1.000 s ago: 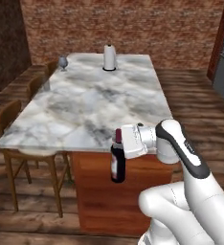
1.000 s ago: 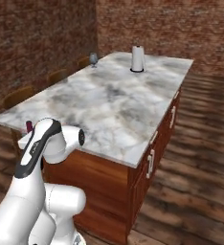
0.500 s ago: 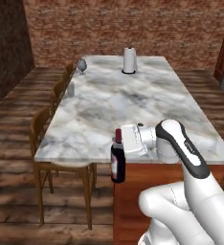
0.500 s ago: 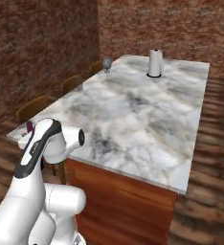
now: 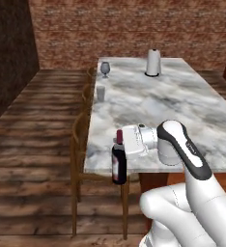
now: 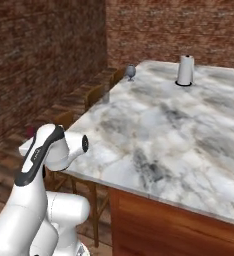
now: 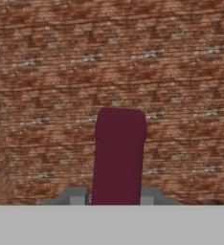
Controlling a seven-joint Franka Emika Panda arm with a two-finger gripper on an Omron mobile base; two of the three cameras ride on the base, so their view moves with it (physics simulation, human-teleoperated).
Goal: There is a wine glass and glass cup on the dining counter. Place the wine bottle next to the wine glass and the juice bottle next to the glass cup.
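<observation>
Hand view is showing my pincer (image 7: 118, 198) clamping the dark red neck of the wine bottle (image 7: 119, 153), one grey fingertip (image 7: 76, 197) on each side, so I am gripping it high to let the heavy dark body hang upright below. From the left base view, I am carrying the bottle off the near left corner of the bench (image 5: 182, 116), apart from the marbled top, probably so it clears the edge on the way over. I am aiming for the wine glass (image 5: 105, 68), which is standing at the far left corner, well apart from me; the glass cup (image 5: 101, 93) is sitting nearer along the same left edge. A white roll on a dark stand (image 5: 153, 62) is occupying the far end. Any label is too blurred to read; I am making out no writing.
</observation>
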